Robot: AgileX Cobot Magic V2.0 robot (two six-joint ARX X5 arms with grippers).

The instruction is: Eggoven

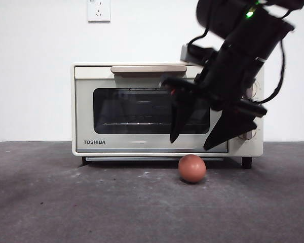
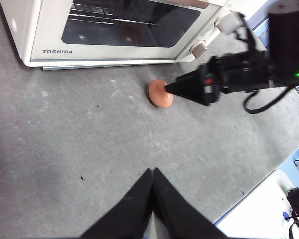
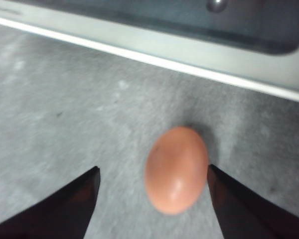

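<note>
A small, smooth reddish-brown egg [image 1: 192,168] lay on its side on the grey worktop [image 1: 91,202], just in front of a cream, boxy TOSHIBA toaster oven [image 1: 86,109] whose dark glass door was shut. The right gripper [image 1: 191,143] hung above the egg, its two black fingers [image 1: 181,119] spread wide and empty; the right wrist view showed the egg lying between their tips, nearer one of them. The left gripper [image 2: 152,172] waited well back from the oven, fingers pressed together on nothing. The egg looked light, rigid and slippery, with a shell likely to crack under a hard squeeze, so a gentle hold across its widest middle seemed wisest. Its long axis appeared to run toward the oven door, roughly parallel with the open fingers, though which end was narrower could not be told.
</note>
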